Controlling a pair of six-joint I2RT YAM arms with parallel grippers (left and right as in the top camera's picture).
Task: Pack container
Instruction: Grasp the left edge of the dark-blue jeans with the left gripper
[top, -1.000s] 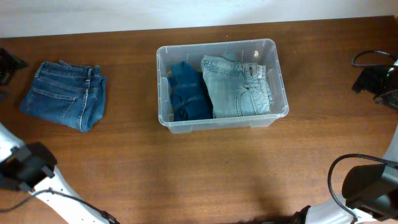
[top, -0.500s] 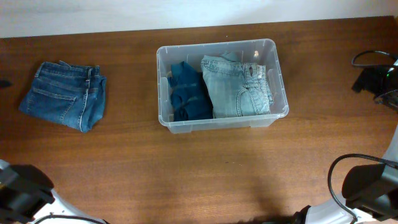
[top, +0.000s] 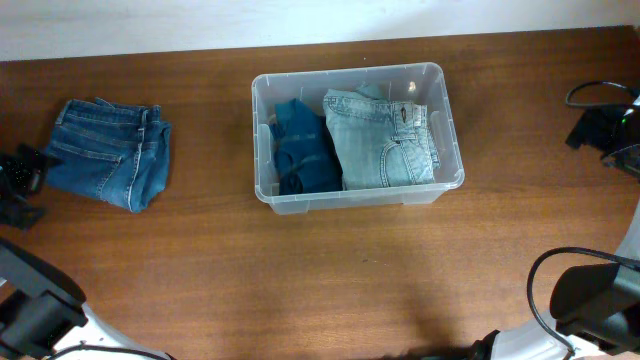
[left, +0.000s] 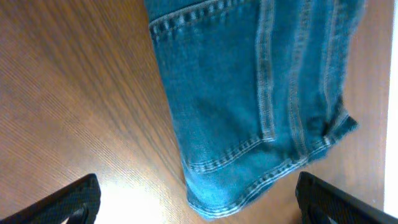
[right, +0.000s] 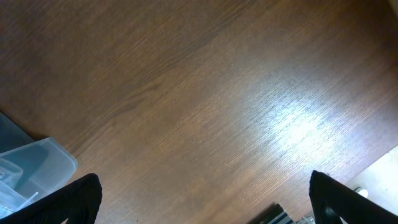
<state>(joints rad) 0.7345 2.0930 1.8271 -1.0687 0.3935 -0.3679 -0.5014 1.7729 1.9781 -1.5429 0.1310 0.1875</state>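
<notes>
A dark brown wooden table (top: 330, 270) with fine straight grain fills almost the whole overhead view. Along its far edge runs a plain white wall (top: 150, 25), evenly lit. A soft bright glare (right: 295, 127) lies on the polished wood in the right wrist view, and a fainter sheen (left: 134, 199) in the left. A pale surface (right: 382, 177) shows past the table's edge; what it is cannot be told.

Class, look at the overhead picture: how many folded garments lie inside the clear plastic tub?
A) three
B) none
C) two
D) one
C: the container holds a dark teal garment and light blue jeans side by side, while the darker blue jeans lie outside it on the table.
</notes>
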